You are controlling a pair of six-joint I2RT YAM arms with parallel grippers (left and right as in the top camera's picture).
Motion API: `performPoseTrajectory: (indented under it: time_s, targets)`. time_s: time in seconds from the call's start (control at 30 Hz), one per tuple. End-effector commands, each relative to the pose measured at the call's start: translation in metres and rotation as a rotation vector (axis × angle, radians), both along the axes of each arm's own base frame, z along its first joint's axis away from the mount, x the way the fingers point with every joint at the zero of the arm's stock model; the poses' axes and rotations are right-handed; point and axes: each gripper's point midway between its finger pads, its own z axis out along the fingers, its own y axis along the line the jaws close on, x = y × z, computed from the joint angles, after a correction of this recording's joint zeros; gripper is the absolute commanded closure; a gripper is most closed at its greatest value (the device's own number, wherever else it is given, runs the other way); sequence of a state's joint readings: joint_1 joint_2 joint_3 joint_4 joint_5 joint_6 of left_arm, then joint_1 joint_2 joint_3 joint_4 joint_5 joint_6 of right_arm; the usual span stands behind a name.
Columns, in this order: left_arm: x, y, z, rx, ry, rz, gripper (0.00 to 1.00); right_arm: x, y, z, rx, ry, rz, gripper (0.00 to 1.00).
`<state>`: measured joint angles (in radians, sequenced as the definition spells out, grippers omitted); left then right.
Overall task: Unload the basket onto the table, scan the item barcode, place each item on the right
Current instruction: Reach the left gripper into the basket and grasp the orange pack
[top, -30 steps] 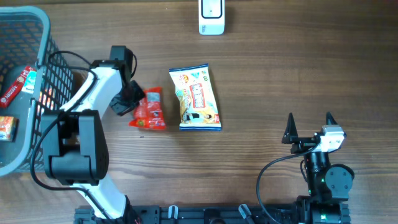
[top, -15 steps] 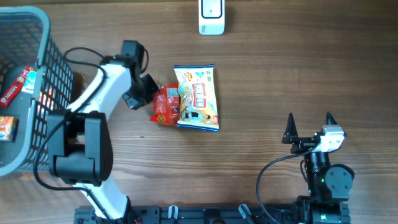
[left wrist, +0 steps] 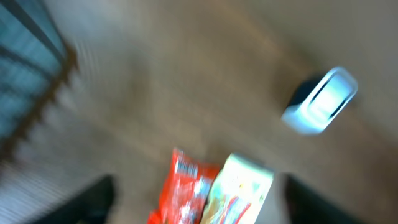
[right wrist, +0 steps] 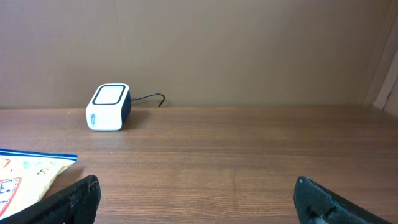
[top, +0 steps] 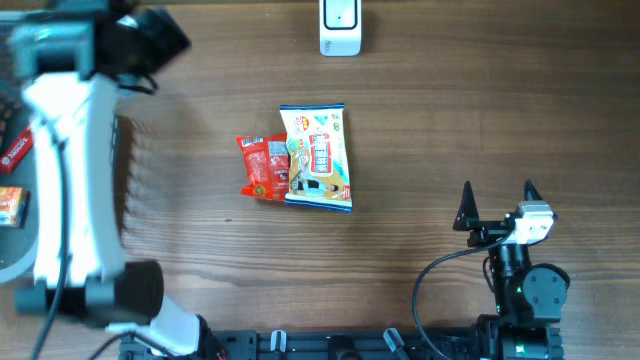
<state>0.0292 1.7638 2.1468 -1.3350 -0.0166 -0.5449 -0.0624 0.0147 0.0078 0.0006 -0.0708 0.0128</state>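
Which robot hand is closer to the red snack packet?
Left, probably. The left gripper hangs raised, left of and beyond the red snack packet; the right gripper sits farther off to its right.

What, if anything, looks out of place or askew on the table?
The red packet lies tilted, pressed against one long edge of the yellow snack bag; they may overlap slightly. Nothing looks spilled or torn.

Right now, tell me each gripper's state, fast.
Left gripper: open, holding nothing.
Right gripper: open, holding nothing.
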Motion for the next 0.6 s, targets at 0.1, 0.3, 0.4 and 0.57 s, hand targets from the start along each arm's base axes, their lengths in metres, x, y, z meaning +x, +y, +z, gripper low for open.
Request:
performPoseTrajectory:
  time_s: [0.1,0.3,0.4,0.57]
  targets:
    - [-0.046,0.112,0.077,0.273,-0.163,0.351,0.0,0.0,0.0,0.001,-0.01,-0.007,0.004,0.0]
    - [-0.066,0.182,0.059,0.289,-0.082,0.529,0.0,0.0,0.0,0.001,-0.011,-0.007,0.004,0.0]
    - [-0.065,0.21,0.036,0.268,-0.017,0.536,0.0,0.0,0.0,0.001,-0.011,-0.007,0.004,0.0]
    - [-0.046,0.229,-0.015,0.201,0.098,0.383,0.0,0.0,0.0,0.001,-0.011,-0.007,0.004,0.0]
